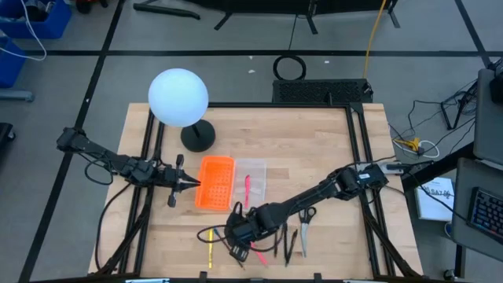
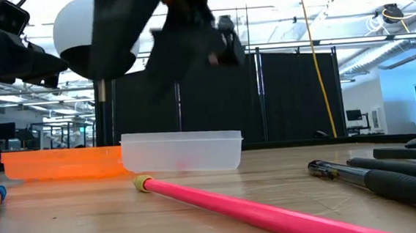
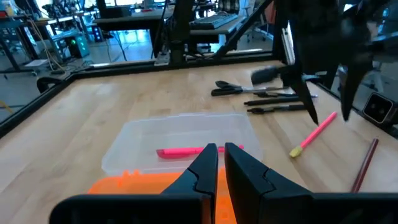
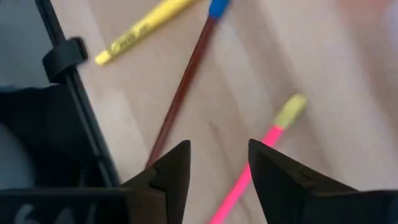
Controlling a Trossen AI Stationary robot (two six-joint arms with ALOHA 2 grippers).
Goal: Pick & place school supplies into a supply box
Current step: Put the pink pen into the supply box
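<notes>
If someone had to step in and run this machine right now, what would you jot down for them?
Right gripper: open and empty, low over the table's front edge, above the loose pencils.
Left gripper: fingers nearly shut, empty, waiting beside the orange tray.
Done: one pink pen lies in the clear supply box.
Left on the table: a pink pencil, a yellow marker, a brown pencil, dark pens and the scissors, all in front of the box.
</notes>
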